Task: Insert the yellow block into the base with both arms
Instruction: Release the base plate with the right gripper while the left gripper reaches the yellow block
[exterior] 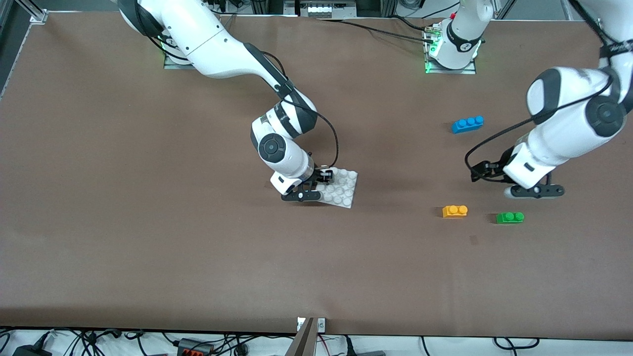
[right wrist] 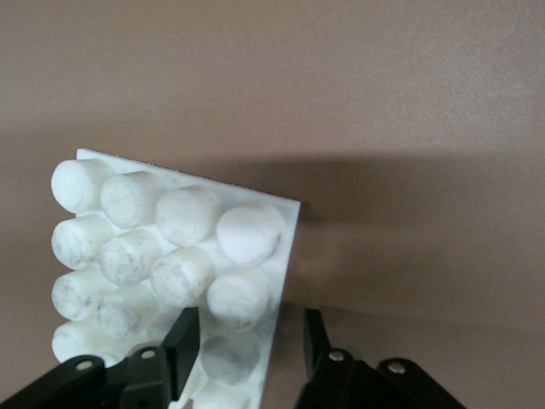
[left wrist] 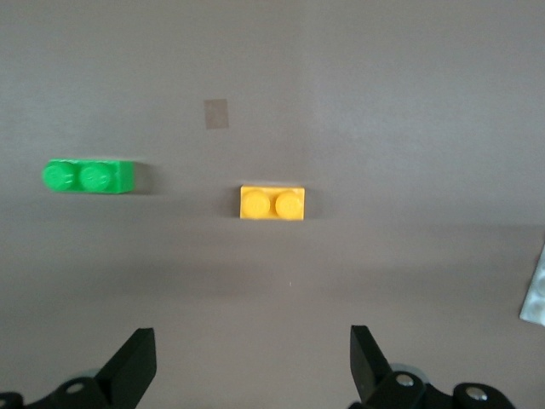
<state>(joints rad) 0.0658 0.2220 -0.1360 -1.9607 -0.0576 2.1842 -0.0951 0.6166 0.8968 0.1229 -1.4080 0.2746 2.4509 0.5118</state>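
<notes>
Left end effector (left wrist: 247, 371) spread over flat yellow block (exterior: 455, 211), studs up, long axis along the table's length.

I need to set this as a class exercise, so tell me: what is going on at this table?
The right gripper sits at the edge of the white base, fingers straddling its rim. The left gripper hangs open above the table between the yellow block and the green brick. Both lie loose on the table, as does a blue brick nearer the robots' bases.
</notes>
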